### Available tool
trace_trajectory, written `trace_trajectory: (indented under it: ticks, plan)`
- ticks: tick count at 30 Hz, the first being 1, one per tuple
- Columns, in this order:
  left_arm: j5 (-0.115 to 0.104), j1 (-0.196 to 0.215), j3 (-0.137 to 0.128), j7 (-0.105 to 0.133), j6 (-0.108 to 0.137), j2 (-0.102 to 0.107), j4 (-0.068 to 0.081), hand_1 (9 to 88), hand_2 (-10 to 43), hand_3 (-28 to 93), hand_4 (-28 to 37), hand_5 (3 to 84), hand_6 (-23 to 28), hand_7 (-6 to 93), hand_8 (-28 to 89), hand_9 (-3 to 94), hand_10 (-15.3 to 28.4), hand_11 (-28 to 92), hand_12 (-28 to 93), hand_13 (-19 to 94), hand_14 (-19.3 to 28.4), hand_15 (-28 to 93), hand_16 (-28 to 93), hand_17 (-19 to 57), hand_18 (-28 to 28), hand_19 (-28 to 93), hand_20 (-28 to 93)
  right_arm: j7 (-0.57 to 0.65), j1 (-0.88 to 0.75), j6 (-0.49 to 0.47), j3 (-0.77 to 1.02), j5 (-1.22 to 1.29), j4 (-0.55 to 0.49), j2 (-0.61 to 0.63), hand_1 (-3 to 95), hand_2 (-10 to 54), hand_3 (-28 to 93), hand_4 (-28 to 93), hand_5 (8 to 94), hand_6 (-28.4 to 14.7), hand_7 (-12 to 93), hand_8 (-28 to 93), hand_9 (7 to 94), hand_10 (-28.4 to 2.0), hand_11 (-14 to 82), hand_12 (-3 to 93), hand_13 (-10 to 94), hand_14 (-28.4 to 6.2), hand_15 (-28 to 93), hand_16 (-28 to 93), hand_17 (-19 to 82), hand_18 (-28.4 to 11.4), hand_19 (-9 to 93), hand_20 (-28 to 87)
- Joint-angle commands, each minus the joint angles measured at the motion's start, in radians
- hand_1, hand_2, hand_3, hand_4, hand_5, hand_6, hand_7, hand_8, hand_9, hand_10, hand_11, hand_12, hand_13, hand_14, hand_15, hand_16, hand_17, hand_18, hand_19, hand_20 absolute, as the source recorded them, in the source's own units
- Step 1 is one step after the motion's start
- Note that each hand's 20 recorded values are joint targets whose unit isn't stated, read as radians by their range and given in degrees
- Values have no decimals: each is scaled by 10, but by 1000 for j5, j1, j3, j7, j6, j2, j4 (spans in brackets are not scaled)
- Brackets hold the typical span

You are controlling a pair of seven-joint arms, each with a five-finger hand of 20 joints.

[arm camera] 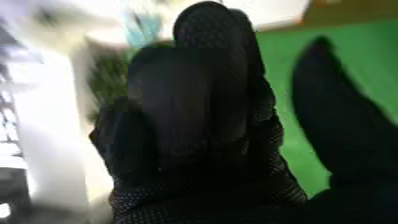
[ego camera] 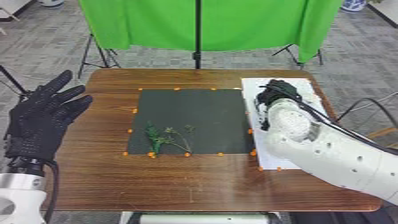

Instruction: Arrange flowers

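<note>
- Left hand (ego camera: 43, 120): located at the left edge of the bench (ego camera: 98, 185). State: released. Fingers are extended and spread, directed away from the robot. The black glove meets the white left arm at the wrist.
- Flower stems (ego camera: 155, 137): located on the dark mat (ego camera: 191, 112), in the near left corner area. The leafy green stem lies at the left of the group, directed roughly away from the robot.
- Thin sprig (ego camera: 182, 140): lies just to the right of the leafy stem on the same mat. Its slender stalk slants and carries small heads.
- Dark mat: rectangular, flat on the bench. Small orange markers (ego camera: 187, 155) are set along its borders.
- Green cloth (ego camera: 142, 25): hangs upright beyond the far edge of the bench, with a black pole (ego camera: 197, 30) in front of it.
- White sheet (ego camera: 277, 162): placed along the right side of the mat, its long sides running from near to far.
- Right hand (ego camera: 281, 90): positioned at the far part of the white sheet. State: released. In the right wrist view the fingers are extended close together and the thumb stands apart from them. Blurred greenery (arm camera: 107, 75) appears beside the fingers; its type cannot be determined.
- Right arm (ego camera: 324, 155): crosses the right edge of the bench at a slant.
</note>
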Motion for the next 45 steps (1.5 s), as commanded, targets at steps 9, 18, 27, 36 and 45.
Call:
trace_trajectory:
  ticks: [9, 18, 27, 36, 45]
  plan:
    - [-3, -7, 17, -2, -10, 9, 12, 206, 86, 763, -283, 330, 87, 106, -78, 282, 193, 271, 110, 214, 273, 531, -104, -99, 283, 586, -14, 36, -17, -49, -31, 22, 67, -59, 272, -57, 675, -220, 579, -176, 73, -88, 758, -197, 337, 170, 785, -108, 643, 147, 516, -203, 932, 279]
    - [-6, -15, 13, 3, -11, 14, 15, 206, 85, 765, -283, 331, 87, 105, -78, 283, 193, 270, 109, 214, 273, 533, -104, -99, 283, 587, -14, 41, -4, -107, -68, 46, 143, -104, 278, -65, 662, -221, 577, -123, 85, -82, 754, -196, 331, 167, 780, -111, 645, 144, 514, -205, 932, 265]
    - [-6, -14, 6, 1, -17, 8, 15, 206, 86, 764, -283, 331, 87, 106, -79, 282, 194, 270, 109, 214, 273, 532, -104, -99, 283, 587, -14, 28, 12, -89, -204, -2, 161, -91, 412, -95, 689, -271, 723, -19, 172, -114, 818, -127, 311, 175, 806, -85, 614, 158, 512, -198, 932, 225]
    - [-6, -27, 12, -4, -20, 6, 20, 206, 86, 764, -283, 330, 87, 106, -79, 282, 193, 270, 109, 213, 273, 532, -104, -99, 283, 586, -15, -15, 14, -58, -306, -34, 169, -93, 545, -95, 588, -281, 823, -1, 193, 37, 898, -89, 242, 247, 824, -62, 607, 176, 512, -190, 932, 243]
    - [-4, -16, 5, -14, -16, -3, 15, 207, 87, 763, -283, 330, 87, 106, -79, 282, 193, 270, 109, 213, 273, 531, -104, -99, 282, 586, -14, -54, -24, 50, -236, -70, 136, -39, 565, -95, 693, -283, 842, -12, 236, 127, 937, -78, 252, 264, 846, -40, 626, 207, 516, -179, 932, 332]
